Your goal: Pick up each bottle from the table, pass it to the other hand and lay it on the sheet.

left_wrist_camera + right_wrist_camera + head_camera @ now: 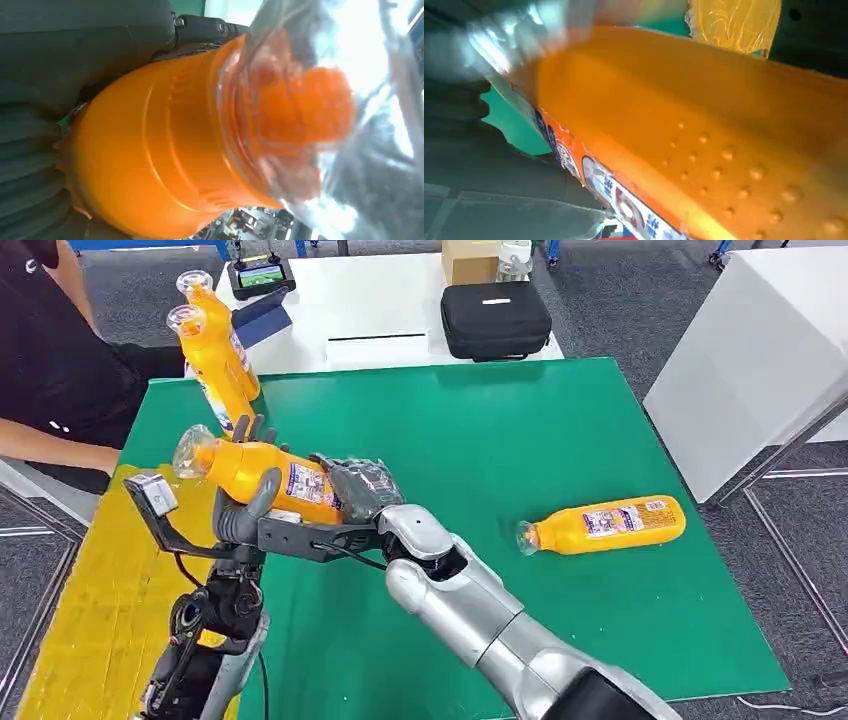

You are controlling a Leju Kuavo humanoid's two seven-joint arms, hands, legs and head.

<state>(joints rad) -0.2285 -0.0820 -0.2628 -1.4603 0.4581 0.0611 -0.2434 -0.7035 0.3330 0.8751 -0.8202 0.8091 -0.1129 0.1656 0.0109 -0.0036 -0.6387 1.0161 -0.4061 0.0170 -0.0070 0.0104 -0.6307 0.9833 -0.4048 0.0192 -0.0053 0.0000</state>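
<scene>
Right now both hands meet over the near-left part of the green table (520, 420) — this looks like the handover itself. The orange bottle (265, 475) hangs in the air, lying nearly level, clear cap toward the yellow sheet (85, 590). The left hand (245, 510) has its thumb curled up under the neck end with darker fingers showing behind, so it grips the bottle there. The right hand (362, 490) is wrapped round the base end, fingers closed on it. My read: each hand takes one end so neither blocks the other's grip, and the level hold suits laying it flat on the sheet just beside them. A second bottle (605, 524) lies on its side further right on the green, well apart, waiting. Two more bottles (215, 345) lean at the far-left corner beside a seated person (50, 370) — whether they count as done, I can't tell.
</scene>
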